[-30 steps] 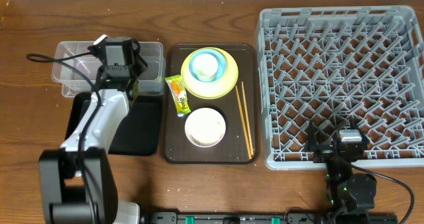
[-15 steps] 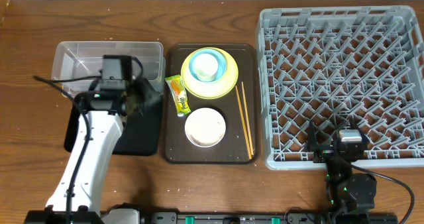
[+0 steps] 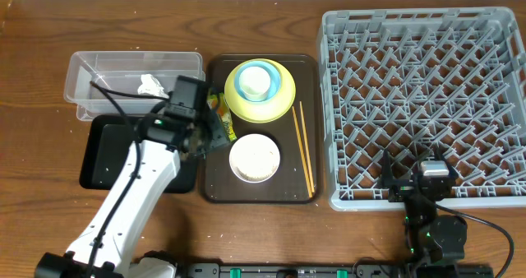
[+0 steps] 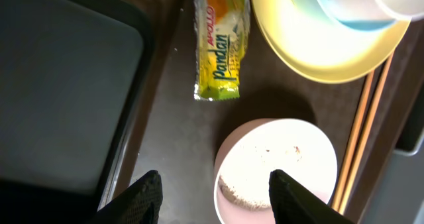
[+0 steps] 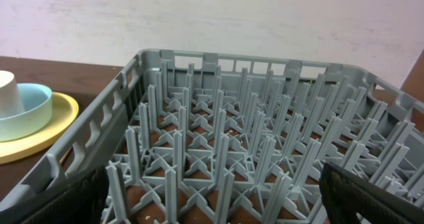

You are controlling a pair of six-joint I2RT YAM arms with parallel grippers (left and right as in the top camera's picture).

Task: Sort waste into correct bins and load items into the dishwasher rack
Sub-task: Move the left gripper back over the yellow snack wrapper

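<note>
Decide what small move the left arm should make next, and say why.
Probably ease the left gripper forward over the snack wrapper and lower. Its jaws are open and empty, the napkin already lies in the clear tub, and the wrapper lies flat on the brown tray just ahead.

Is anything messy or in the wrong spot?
A little. The snack wrapper lies loose on the brown tray, beside the yellow plate, and the white bowl has small leftover bits inside.
</note>
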